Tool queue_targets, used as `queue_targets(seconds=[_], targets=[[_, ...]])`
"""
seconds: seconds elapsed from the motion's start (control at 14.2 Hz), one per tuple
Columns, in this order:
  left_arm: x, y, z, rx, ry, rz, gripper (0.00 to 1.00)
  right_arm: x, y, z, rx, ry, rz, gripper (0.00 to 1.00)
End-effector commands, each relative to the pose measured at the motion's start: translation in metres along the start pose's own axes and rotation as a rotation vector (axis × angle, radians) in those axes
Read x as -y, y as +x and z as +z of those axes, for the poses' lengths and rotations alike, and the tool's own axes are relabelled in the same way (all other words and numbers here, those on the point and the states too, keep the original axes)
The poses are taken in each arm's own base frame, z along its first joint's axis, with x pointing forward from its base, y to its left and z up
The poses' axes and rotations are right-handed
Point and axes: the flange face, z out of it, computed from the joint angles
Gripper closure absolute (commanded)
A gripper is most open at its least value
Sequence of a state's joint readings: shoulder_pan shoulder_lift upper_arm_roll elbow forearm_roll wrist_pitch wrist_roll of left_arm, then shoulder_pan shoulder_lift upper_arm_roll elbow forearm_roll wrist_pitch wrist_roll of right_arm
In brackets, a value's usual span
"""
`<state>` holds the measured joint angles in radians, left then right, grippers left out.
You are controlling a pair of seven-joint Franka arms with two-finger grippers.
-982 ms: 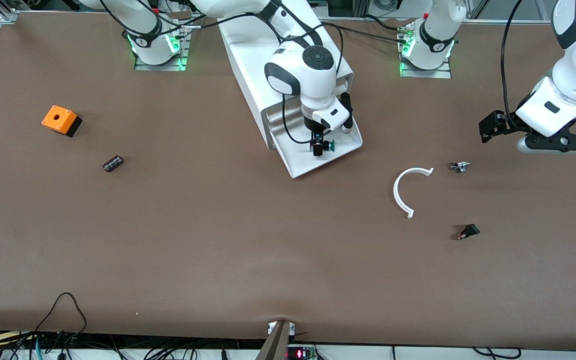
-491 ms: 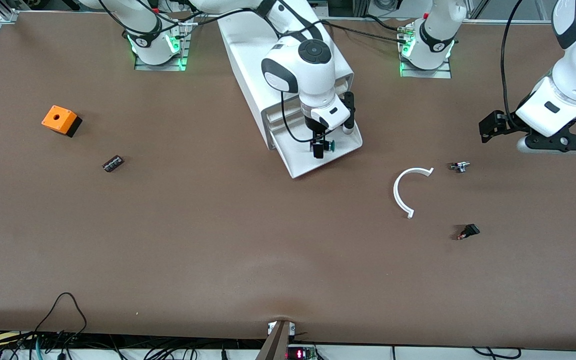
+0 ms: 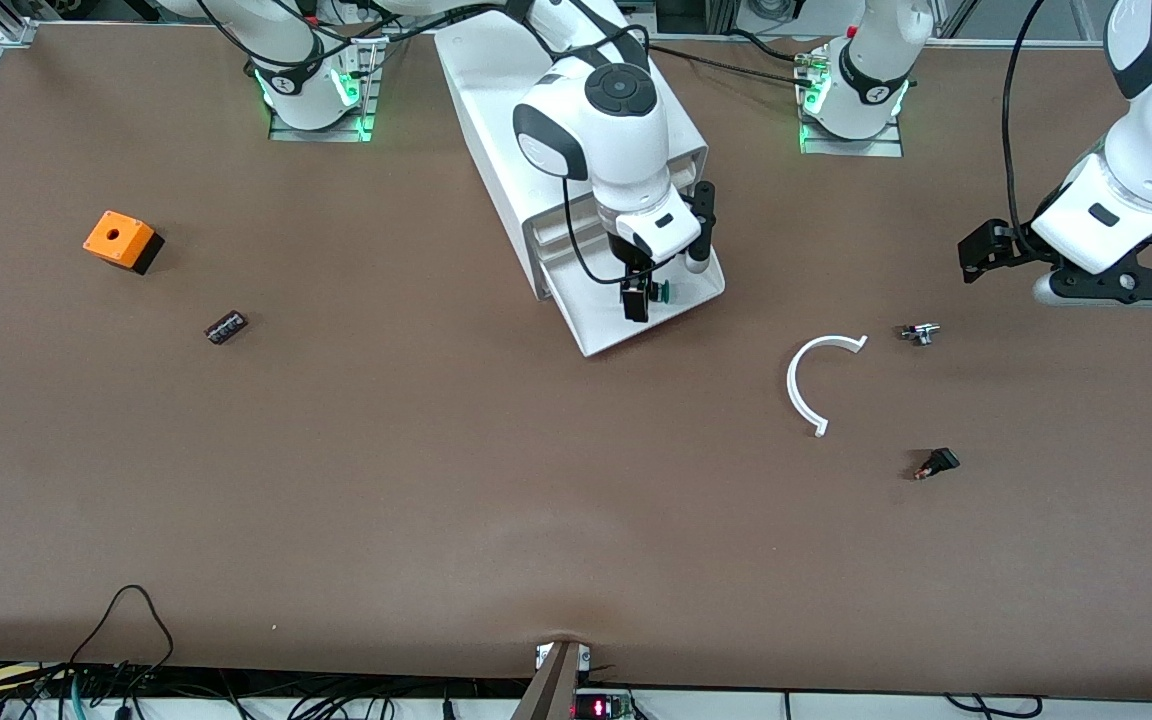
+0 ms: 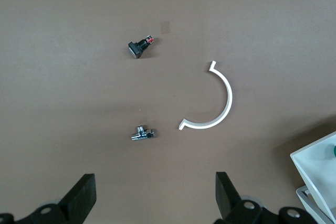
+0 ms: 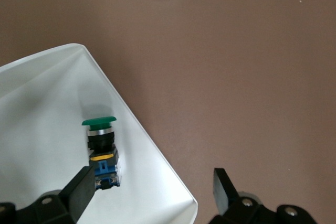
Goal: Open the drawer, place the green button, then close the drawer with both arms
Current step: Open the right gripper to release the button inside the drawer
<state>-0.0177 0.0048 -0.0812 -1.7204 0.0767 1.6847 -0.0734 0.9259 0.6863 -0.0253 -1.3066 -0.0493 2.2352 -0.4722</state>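
Right gripper (image 3: pixel 639 297) risen above drawer (image 3: pixel 604 320)

The drawer (image 3: pixel 648 305) stands pulled out of the cabinet (image 3: pixel 536 120), its tray open from above except where the right claw (image 3: pixel 638 296) hangs over it, fingers spread, with the button (image 5: pixel 102 153) lying beside one finger. Nearer the front camera the tabletop (image 3: pixel 436 480) lies bare. Toward the left arm's end, a white arc (image 3: pixel 816 385) and two small parts (image 3: pixel 921 333) (image 3: pixel 936 463) sit well apart, below the open left claw (image 4: pixel 152 198).
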Motion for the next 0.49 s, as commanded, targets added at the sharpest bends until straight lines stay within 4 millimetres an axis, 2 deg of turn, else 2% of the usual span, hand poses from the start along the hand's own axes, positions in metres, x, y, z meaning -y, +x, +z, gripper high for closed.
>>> queue_targets(seconds=[0.0, 0.07, 0.21, 0.35, 0.42], targets=[[0.001, -0.001, -0.001, 0.013, -0.016, -0.005, 0.00, -0.030, -0.009, -0.024, -0.047, 0.042, 0.109, 0.00], [0.000, 0.003, 0.007, 0.025, -0.017, -0.005, 0.00, -0.047, -0.017, -0.030, -0.063, 0.045, 0.157, 0.00], [-0.004, 0.013, 0.025, 0.045, -0.021, 0.000, 0.00, -0.066, -0.026, -0.038, -0.095, 0.070, 0.230, 0.00], [-0.009, 0.025, 0.044, 0.056, -0.075, -0.011, 0.00, -0.088, -0.037, -0.057, -0.137, 0.083, 0.301, 0.00], [-0.013, 0.032, 0.060, 0.068, -0.083, -0.009, 0.00, -0.095, -0.042, -0.060, -0.144, 0.091, 0.327, 0.00]])
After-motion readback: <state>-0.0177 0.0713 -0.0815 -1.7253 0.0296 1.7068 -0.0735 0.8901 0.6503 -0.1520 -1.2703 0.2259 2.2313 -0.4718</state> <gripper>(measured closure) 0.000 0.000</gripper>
